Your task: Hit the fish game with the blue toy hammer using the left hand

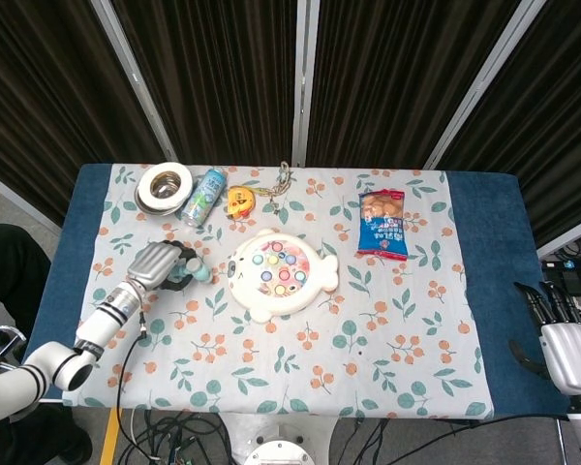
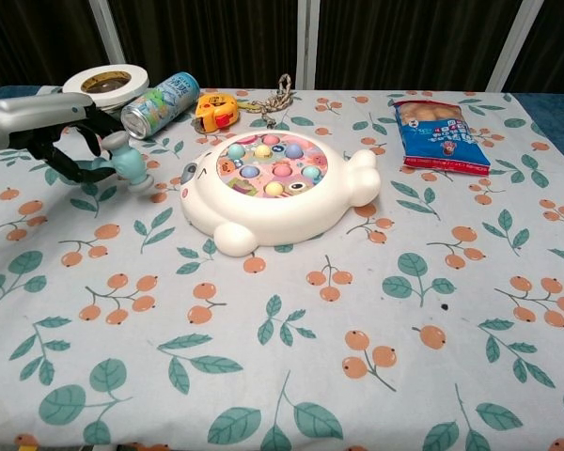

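The white fish game (image 1: 281, 272) (image 2: 274, 189) lies mid-table, its pink top dotted with coloured fish. To its left, my left hand (image 1: 155, 263) (image 2: 47, 122) grips the blue toy hammer (image 1: 196, 273) (image 2: 127, 164). The hammer's pale blue head hangs just above the cloth, a short way from the game's nose. Dark fingers (image 2: 61, 155) curl around the handle, which is mostly hidden. My right hand (image 1: 566, 339) rests off the table's right edge, fingers apart and holding nothing.
At the back left stand a tape roll (image 1: 164, 184) (image 2: 106, 83), a lying drink can (image 1: 202, 196) (image 2: 159, 103), a yellow tape measure (image 1: 239, 200) (image 2: 214, 111) and a cord (image 1: 281, 180). A snack bag (image 1: 382, 224) (image 2: 438, 123) lies at back right.
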You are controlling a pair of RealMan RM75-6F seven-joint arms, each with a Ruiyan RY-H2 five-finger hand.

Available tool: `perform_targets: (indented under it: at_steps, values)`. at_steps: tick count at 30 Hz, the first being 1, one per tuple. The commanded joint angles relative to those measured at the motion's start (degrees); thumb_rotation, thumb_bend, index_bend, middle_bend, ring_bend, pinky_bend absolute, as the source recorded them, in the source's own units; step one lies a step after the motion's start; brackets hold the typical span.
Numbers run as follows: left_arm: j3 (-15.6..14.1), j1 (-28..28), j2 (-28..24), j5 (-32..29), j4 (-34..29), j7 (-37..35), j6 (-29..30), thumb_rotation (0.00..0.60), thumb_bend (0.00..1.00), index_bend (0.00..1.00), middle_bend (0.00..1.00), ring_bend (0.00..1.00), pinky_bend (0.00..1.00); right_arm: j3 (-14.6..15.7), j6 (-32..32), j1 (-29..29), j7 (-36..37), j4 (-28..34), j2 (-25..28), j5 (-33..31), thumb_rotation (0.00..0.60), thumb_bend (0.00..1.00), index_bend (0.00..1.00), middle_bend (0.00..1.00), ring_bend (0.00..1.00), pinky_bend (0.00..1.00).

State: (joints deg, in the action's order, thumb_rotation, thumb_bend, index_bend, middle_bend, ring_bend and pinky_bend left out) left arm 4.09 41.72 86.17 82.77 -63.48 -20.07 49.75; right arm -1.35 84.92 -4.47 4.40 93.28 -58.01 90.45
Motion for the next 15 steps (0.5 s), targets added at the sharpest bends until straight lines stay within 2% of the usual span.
perform_targets:
  at_steps: [1, 4, 10, 15]
  values:
    - [-0.3, -0.5, -0.4, 2.2, 0.8, -2.7, 3.0, 0.6, 0.51, 0.56, 0.51, 0.33, 0.37, 0.0, -0.1, 0.0, -0.1, 0.1, 0.0, 0.0, 0.6, 0.23, 0.0, 0.14, 0.0, 0.0]
    - [-0.4, -0.6, -0.7, 3.8, 1.3, -4.3, 5.3, 0.6, 0.52, 0.57, 0.53, 0.37, 0.44, 0.0, -0.1, -0.1, -0.3, 0.3, 0.0, 0.0, 0.6, 0.23, 0.0, 0.14, 0.0, 0.0]
    - [-0.8, -0.2, -1.1, 6.7, 1.9, -4.8, 8.9, 0.6, 0.53, 0.59, 0.6, 0.45, 0.64, 0.0, 0.1, 0.0, -0.7, 0.7, 0.1, 0.0, 0.6, 0.23, 0.0, 0.14, 0.0, 0.0]
    - [-0.8, 1.5, -1.9, 8.2, 0.9, -3.5, 9.0, 0.6, 0.53, 0.6, 0.62, 0.48, 0.72, -0.1, 0.7, 0.3, -1.3, 1.1, 0.5, 0.2, 0.6, 0.23, 0.0, 0.14, 0.0, 0.0]
